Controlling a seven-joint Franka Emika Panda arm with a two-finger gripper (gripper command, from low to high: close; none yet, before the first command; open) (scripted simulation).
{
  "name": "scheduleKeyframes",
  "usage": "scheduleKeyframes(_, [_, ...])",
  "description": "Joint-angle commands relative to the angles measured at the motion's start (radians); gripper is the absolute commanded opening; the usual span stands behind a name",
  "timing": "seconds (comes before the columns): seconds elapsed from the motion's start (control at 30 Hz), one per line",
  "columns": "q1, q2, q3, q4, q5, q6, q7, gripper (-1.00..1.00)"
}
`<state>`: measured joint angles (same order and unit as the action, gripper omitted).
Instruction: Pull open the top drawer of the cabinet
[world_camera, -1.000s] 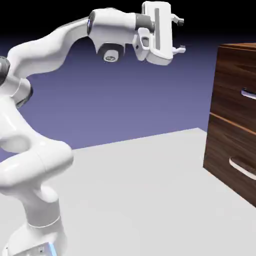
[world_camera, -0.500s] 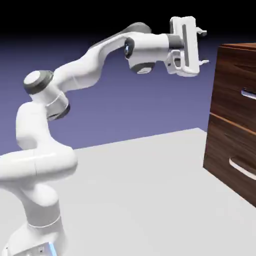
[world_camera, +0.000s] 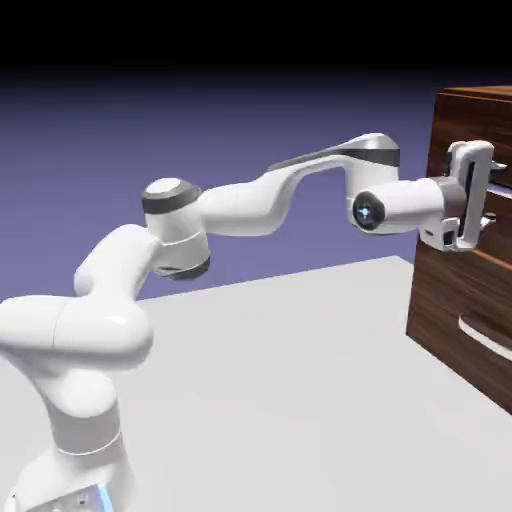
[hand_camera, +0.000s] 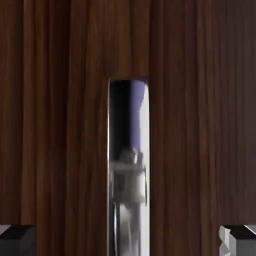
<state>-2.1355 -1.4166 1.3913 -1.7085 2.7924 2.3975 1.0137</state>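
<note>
The cabinet (world_camera: 445, 300) stands at the exterior view's right, dark brown wood with two stacked drawers. My gripper (world_camera: 491, 193) is level with the top drawer (world_camera: 468, 118) and right in front of it, covering only the near tip of its handle. In the hand view the drawer's wood (hand_camera: 60, 125) fills the frame. The silver bar handle (hand_camera: 129, 165) runs down the middle to the bottom edge. The two grey fingertips (hand_camera: 17, 241) sit far apart at the bottom corners, one on each side of the handle and not touching it. The gripper (hand_camera: 128, 244) is open and holds nothing.
The lower drawer's silver handle (world_camera: 485, 338) shows below my hand. The white table (world_camera: 300, 400) stretches from the robot's base to the cabinet's foot. My arm (world_camera: 250, 205) reaches across above it.
The arm has swung down and to the right, from high above the table to the front of the top drawer. The jaws have stayed open.
</note>
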Motion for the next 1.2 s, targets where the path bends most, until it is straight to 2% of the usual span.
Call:
scheduleKeyframes(0.0, [-0.022, -0.001, 0.004, 0.036, 0.0, 0.014, 0.007, 0.0])
scheduleKeyframes(0.17, [-0.128, -0.008, 0.023, 0.209, -0.002, 0.082, 0.041, 0.0])
scheduleKeyframes(0.2, [-0.128, -0.008, 0.023, 0.21, -0.002, 0.082, 0.041, -1.0])
scheduleKeyframes(1.17, [0.538, -0.039, -0.198, -0.805, -0.102, -0.276, -0.084, -1.0])
